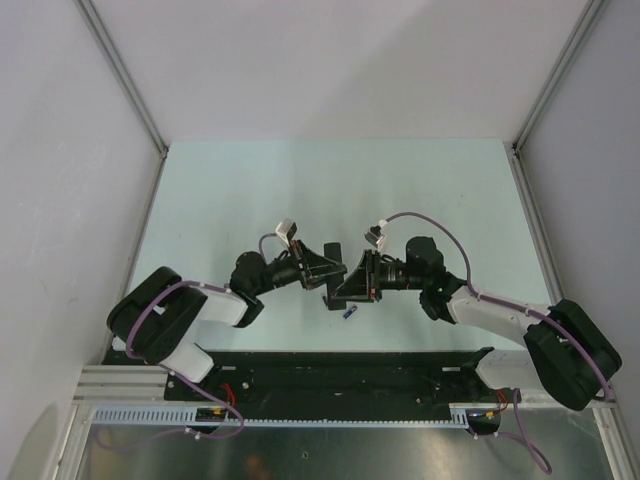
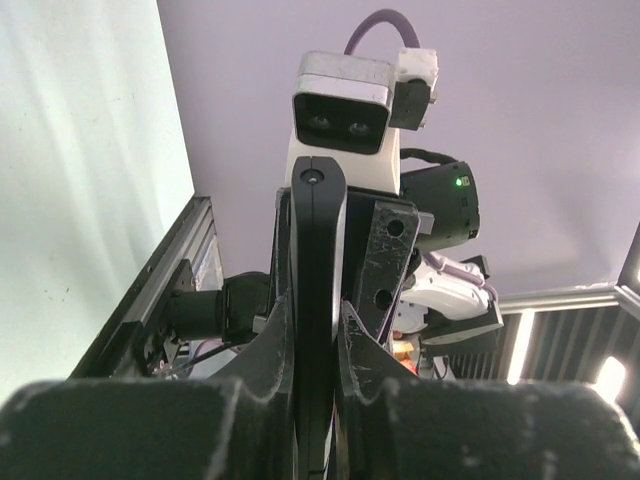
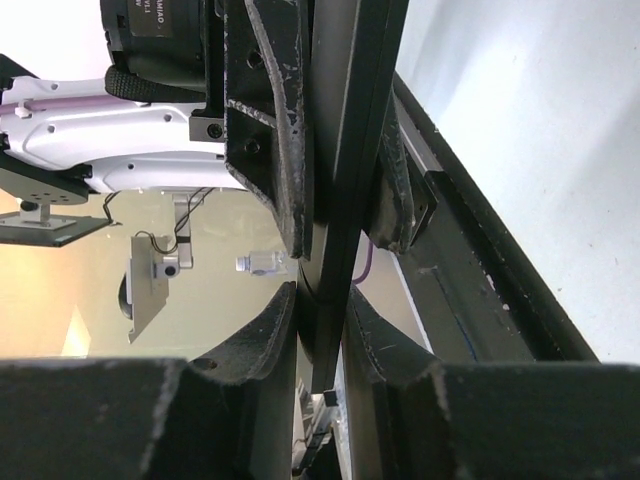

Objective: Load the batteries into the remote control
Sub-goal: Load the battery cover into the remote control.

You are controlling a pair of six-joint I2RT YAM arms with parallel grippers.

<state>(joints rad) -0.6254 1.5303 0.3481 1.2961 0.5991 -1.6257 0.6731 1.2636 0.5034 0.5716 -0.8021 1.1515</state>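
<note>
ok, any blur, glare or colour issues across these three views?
Top external: even soft light, faint shadows, blue battery tiny but distinct. Left wrist: left gripper's fingers close and blurred, remote control edge-on and sharp, table washed out, bright spot flaring bottom right. Right wrist: right gripper's fingers soft, remote sharp, warm yellow cast on the left background.

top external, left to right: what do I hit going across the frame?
left arm's shoulder → left wrist camera → blue battery on the table → right wrist camera → right arm's shoulder
</note>
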